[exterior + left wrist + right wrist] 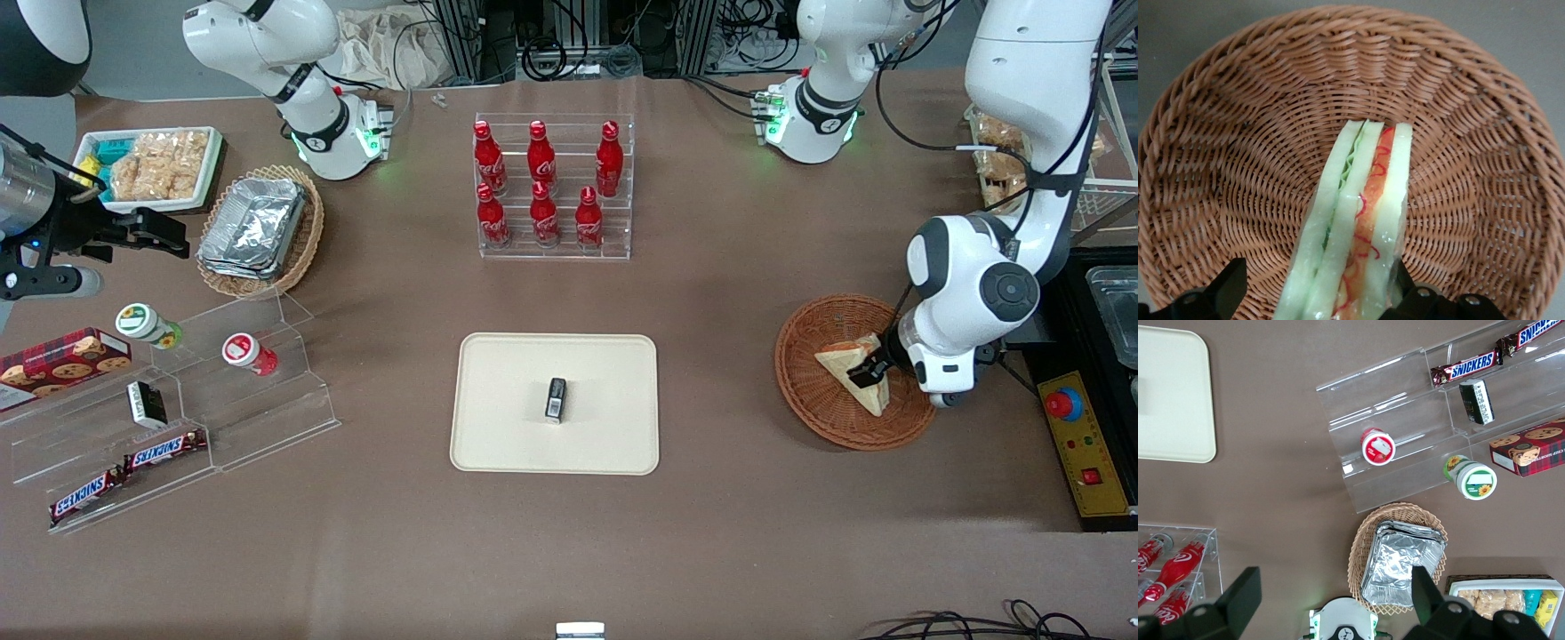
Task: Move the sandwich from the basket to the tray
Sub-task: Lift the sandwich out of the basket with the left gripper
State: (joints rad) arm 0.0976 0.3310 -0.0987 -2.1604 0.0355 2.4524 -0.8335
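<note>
Brown-covered table point(729, 533) under even light, cable tangle point(569, 44) and metal framing along its edge.

Reddish-brown woven basket point(822, 391) w/ pale white-bread sandwich point(1358, 233), red & green filling stripes; black gripper point(867, 372) over it. Cream-beige tray point(498, 427) on brown table point(711, 533); red bottles point(542, 182) w/ white script.

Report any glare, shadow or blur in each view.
Front view: even light, soft shadow beside the tray. Left wrist view: sheen on the sandwich wrap in the basket, the gripper open around it. Right wrist view: glare on the foil containers.
</note>
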